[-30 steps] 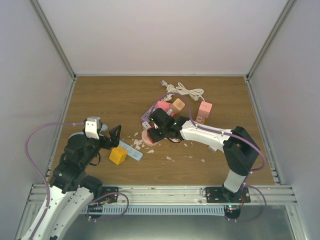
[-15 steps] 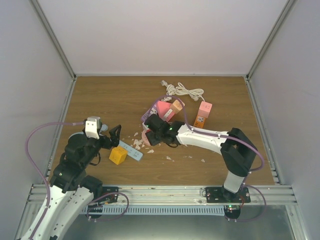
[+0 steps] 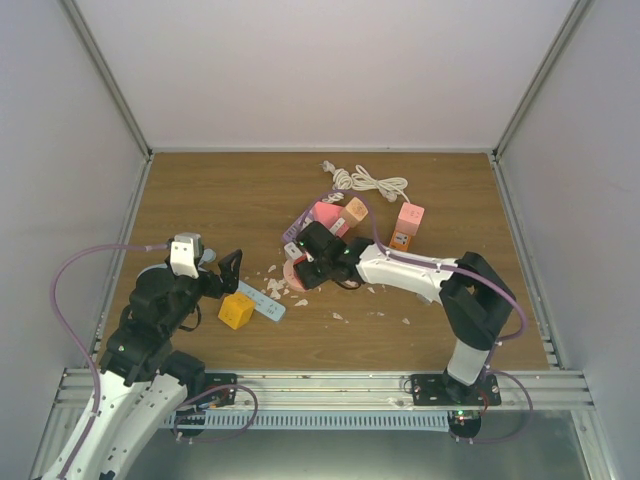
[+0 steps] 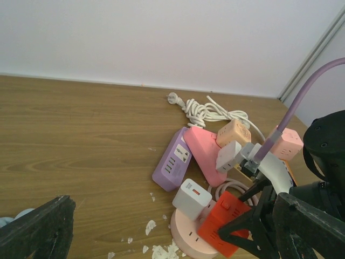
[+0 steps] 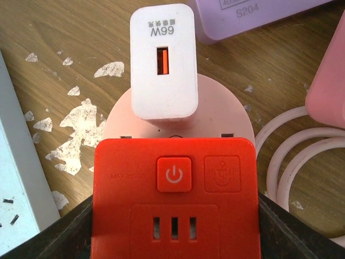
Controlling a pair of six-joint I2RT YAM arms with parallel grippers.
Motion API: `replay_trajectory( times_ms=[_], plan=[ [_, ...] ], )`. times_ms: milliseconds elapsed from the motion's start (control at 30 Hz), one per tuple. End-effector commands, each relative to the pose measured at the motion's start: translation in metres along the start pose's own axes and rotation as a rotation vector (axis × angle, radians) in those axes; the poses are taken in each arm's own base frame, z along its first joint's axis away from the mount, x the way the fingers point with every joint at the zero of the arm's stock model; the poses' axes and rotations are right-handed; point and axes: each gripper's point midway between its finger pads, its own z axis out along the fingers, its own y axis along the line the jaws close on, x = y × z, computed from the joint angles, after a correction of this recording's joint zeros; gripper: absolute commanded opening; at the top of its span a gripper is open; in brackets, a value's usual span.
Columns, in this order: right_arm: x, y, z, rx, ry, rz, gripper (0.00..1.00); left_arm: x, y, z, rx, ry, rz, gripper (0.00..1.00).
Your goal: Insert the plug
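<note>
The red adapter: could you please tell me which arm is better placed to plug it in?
Right. The right end effector grips the red adapter at the round pink socket, beside the white charger. The left end effector is open and empty, off by the yellow cube.

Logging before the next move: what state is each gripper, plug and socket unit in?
left gripper, open, empty.
right gripper, closed on the red adapter.
red adapter, gripped over the pink round socket; seating unclear.
white charger, standing on the pink round socket.
white cable, coiled, plug lying free.
</note>
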Motion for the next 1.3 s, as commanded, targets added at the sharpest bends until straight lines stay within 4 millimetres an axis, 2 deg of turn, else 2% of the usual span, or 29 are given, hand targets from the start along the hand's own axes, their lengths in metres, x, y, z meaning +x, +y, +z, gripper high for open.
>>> replay_trajectory(
  times_ms=[0,233,500,800,933,1033,1100,1167,1267],
  plan=[
    [0.079,-0.030,0.038,0.088,0.276,-0.035,0.34,-0.003,0.001,0.001,-0.007,-0.022,-0.006,0.99],
    [0.095,-0.038,0.049,0.126,0.348,-0.059,0.34,-0.002,0.001,0.001,-0.004,-0.021,-0.004,0.99],
    [0.136,-0.060,0.071,0.222,0.435,-0.056,0.31,-0.003,0.001,0.001,-0.005,-0.022,-0.005,0.99],
    [0.174,-0.067,0.090,0.254,0.469,-0.039,0.29,-0.002,0.001,0.001,-0.006,-0.021,-0.004,0.99],
    [0.185,-0.066,0.095,0.248,0.465,-0.040,0.29,-0.002,0.001,0.001,-0.005,-0.022,-0.004,0.99],
    [0.176,-0.058,0.094,0.211,0.424,-0.034,0.28,-0.003,0.001,0.002,-0.006,-0.022,-0.004,0.99],
    [0.158,-0.053,0.088,0.204,0.376,-0.028,0.29,-0.002,0.001,0.002,-0.006,-0.019,-0.004,0.99],
    [0.131,-0.049,0.077,0.206,0.319,-0.025,0.30,-0.002,0.001,0.002,-0.006,-0.020,-0.004,0.99],
    [0.080,-0.045,0.048,0.230,0.218,-0.023,0.34,-0.002,0.002,0.002,-0.008,-0.018,-0.004,0.99]
  ],
)
